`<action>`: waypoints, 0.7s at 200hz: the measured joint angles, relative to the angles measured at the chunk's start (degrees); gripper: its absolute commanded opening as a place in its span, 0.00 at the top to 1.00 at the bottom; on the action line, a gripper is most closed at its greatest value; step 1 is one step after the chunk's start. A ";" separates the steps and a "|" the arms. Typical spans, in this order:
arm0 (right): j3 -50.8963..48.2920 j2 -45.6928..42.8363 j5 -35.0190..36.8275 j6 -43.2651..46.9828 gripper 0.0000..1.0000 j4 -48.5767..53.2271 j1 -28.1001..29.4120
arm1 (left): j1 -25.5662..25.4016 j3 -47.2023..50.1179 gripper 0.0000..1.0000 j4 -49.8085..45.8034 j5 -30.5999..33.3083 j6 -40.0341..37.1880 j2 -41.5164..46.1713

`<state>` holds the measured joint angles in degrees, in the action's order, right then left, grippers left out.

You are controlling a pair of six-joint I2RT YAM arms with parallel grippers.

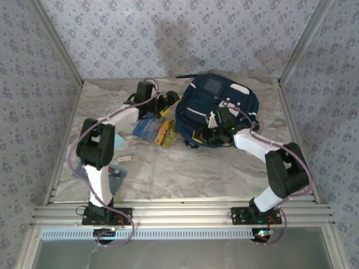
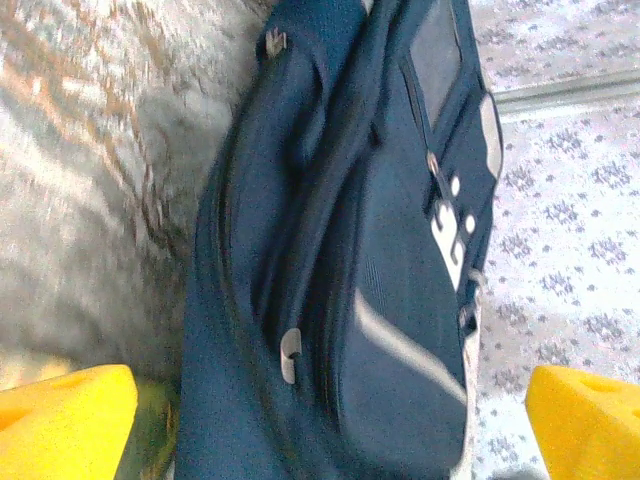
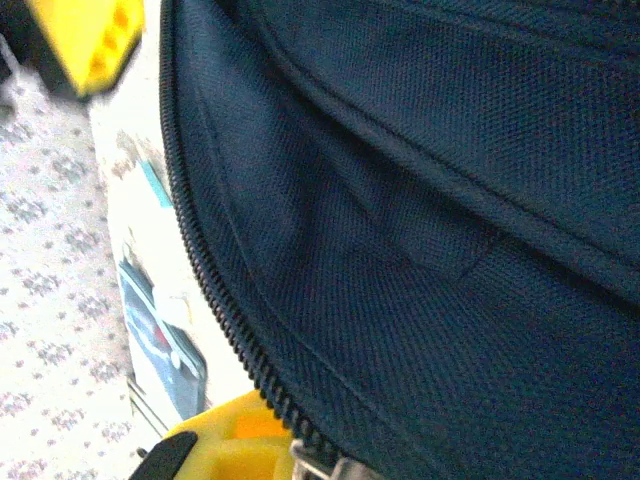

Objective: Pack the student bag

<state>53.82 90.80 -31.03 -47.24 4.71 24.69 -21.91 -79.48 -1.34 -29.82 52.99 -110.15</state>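
The blue backpack [image 1: 216, 109] sat at the back of the table [image 1: 185, 168], right of centre, its inside hidden! Left gripper [image 2: 327, 425] spread wide beside it, right gripper [image 3: 250, 445] open at its zipper [image 3: 215, 290]. Books [image 1: 154, 129] lay outside, just left.

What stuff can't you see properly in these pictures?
1. Inside the student bag: in the top view, its own fabric and the right arm cover it, so I cannot tell what's packed.
2. Right claw: in the right wrist view, the edges cut off its fingers, so what it touches is unclear.
3. Small white thing: in the top view, too small to name.
4. Printed picture: in the right wrist view, the bag hides most of it.
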 measured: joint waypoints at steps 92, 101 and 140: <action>4.42 5.09 0.57 -4.07 1.00 -6.58 1.84 | -7.58 14.88 0.01 10.86 2.47 13.11 6.84; 4.42 5.09 0.57 -4.33 1.00 -6.73 1.84 | -8.39 14.71 0.02 12.39 2.69 14.36 5.40; 4.13 2.80 0.59 -4.68 1.00 -6.29 1.81 | -10.49 14.40 0.15 18.73 3.76 19.69 0.00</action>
<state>57.95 93.60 -30.44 -51.92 -1.58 26.50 -32.40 -65.08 17.39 -26.06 72.69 -110.15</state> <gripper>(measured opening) 0.070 0.923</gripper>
